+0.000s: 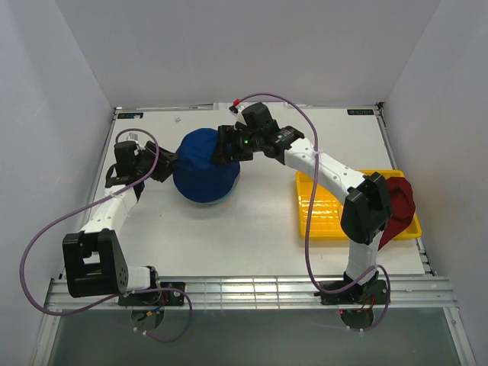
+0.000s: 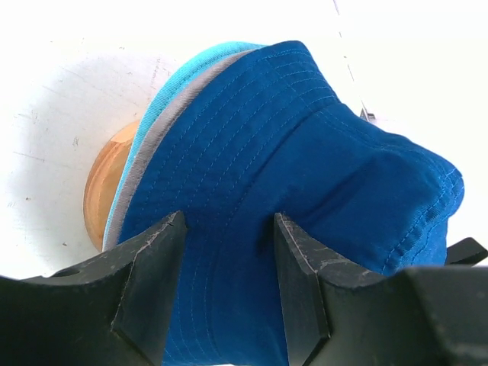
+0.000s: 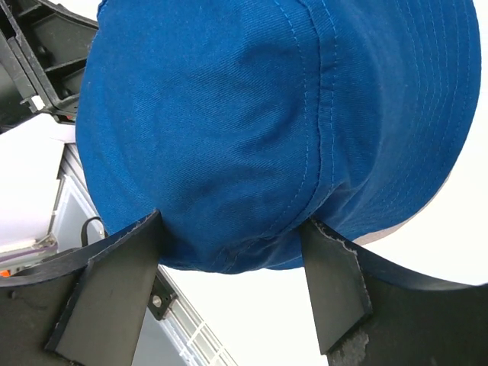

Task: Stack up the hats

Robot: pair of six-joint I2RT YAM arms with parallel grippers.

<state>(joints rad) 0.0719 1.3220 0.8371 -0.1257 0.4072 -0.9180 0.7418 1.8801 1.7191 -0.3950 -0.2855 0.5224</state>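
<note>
A royal blue hat (image 1: 204, 171) sits on top of a stack on the wooden stand (image 2: 103, 191). A grey hat (image 2: 164, 122) and a teal hat (image 2: 200, 61) show as brim edges under it. My left gripper (image 1: 166, 166) is at the blue hat's left side, open, its fingers (image 2: 152, 274) lying apart against the brim (image 2: 229, 217). My right gripper (image 1: 227, 146) is at the hat's far right, open wide, with the edge of the crown (image 3: 232, 219) between its fingertips. A dark red hat (image 1: 399, 200) lies on the yellow tray, partly hidden by my right arm.
The yellow tray (image 1: 320, 210) stands at the right of the table. White walls close in the back and both sides. A metal rail (image 1: 244, 290) runs along the near edge by the arm bases.
</note>
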